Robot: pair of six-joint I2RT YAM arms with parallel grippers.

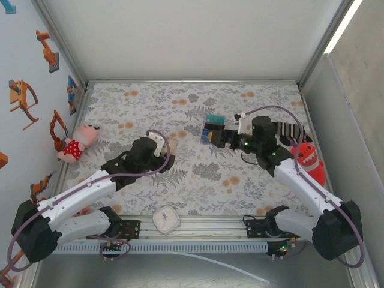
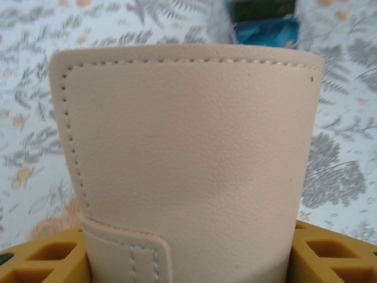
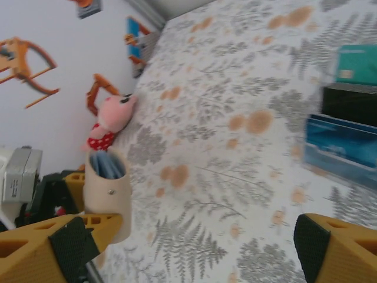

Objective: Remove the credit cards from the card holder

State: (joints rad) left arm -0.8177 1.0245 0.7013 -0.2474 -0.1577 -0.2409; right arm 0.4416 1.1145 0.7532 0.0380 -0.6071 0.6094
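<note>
My left gripper (image 1: 163, 153) is shut on the tan card holder (image 2: 188, 153), which stands upright between the yellow fingers (image 2: 41, 259). From the right wrist the card holder (image 3: 106, 194) curls open at the top and its pale blue inside shows; whether a card is inside I cannot tell. Three credit cards, teal (image 3: 356, 65), black (image 3: 350, 103) and blue (image 3: 341, 150), lie together on the floral cloth (image 1: 180, 108). The same cards (image 1: 211, 128) sit just beyond my right gripper (image 1: 216, 139). That right gripper (image 3: 194, 247) is open, with nothing between its fingers (image 3: 70, 247).
A pink plush (image 1: 78, 141) lies by the left wall. A red plush (image 1: 309, 162) and a striped sock (image 1: 288, 129) sit at the right. A white square timer (image 1: 166, 219) rests at the near edge between the arm bases.
</note>
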